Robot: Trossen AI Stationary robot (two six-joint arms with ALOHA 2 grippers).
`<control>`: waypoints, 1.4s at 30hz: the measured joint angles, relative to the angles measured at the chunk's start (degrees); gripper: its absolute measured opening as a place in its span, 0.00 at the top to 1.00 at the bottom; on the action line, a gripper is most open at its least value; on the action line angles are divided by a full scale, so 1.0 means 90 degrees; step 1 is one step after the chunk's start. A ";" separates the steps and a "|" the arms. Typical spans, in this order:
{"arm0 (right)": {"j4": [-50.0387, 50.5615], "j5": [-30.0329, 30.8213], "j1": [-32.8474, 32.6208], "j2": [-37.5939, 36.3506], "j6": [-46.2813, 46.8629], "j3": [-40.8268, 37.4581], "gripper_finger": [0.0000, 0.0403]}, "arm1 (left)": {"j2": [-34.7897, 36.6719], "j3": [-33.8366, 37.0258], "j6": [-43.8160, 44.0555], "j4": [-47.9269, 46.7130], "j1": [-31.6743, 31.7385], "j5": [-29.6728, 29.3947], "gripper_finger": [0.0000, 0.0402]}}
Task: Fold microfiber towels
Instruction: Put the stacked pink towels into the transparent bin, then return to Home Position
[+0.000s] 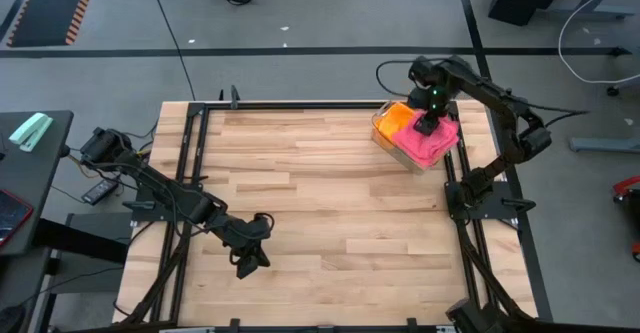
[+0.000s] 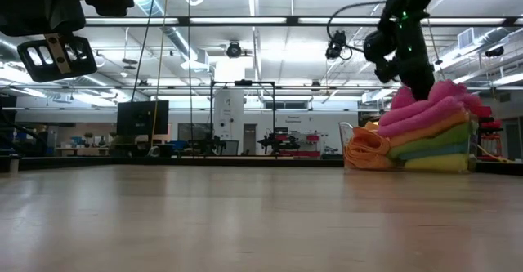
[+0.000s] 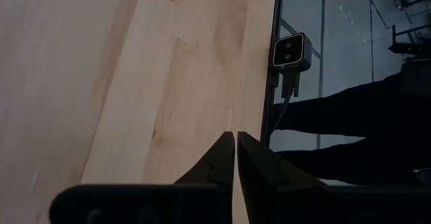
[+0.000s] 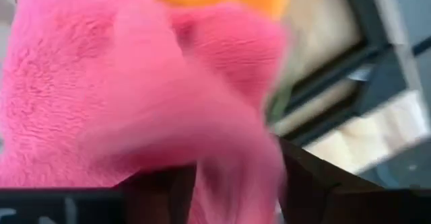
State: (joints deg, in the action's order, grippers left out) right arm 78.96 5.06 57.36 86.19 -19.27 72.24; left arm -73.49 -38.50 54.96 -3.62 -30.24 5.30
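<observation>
A stack of microfiber towels sits in a clear tray (image 1: 380, 133) at the table's far right corner. The pink towel (image 1: 432, 145) lies bunched on top. An orange towel (image 1: 396, 119) spills over the tray's left side, with green and yellow ones (image 2: 437, 145) below. My right gripper (image 1: 428, 125) points down onto the pink towel (image 4: 81, 83), fingers apart, and a blurred ridge of pink cloth runs between them. My left gripper (image 1: 247, 263) hangs shut above the bare wood near the table's front left. My right gripper comes at the pink towel's top (image 2: 425, 100) from above, pointing down. A raised ridge of pink cloth (image 4: 229, 157) lies between its two open fingers (image 4: 155, 190). Whether the fingers touch the cloth, I cannot tell. The towel rests on the stack.
A black metal frame (image 1: 300, 106) runs around the wooden table. A small camera (image 3: 291, 51) is mounted on the table's edge, ahead of my left gripper (image 3: 236, 157). Bare wood (image 1: 330, 203) spreads between the two arms.
</observation>
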 joint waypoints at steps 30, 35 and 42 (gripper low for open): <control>-0.2886 -0.2547 -0.2291 -0.3423 0.2971 0.0667 0.60 | 0.1359 0.0002 -0.1820 0.1107 0.0261 -0.2980 0.97; -0.3802 -0.2466 -0.2714 -0.4117 0.3376 -0.0271 0.66 | 0.1845 0.0002 -0.2557 0.1079 0.0601 -0.3782 0.99; -0.5461 -0.2149 -0.3406 -0.4822 0.3904 -0.1798 0.72 | 0.2849 0.0002 -0.3377 0.0797 0.0914 -0.4610 0.97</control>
State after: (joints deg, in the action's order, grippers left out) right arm 29.81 -14.29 26.71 42.80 15.87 56.06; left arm -47.85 -38.48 24.56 3.56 -22.01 -36.19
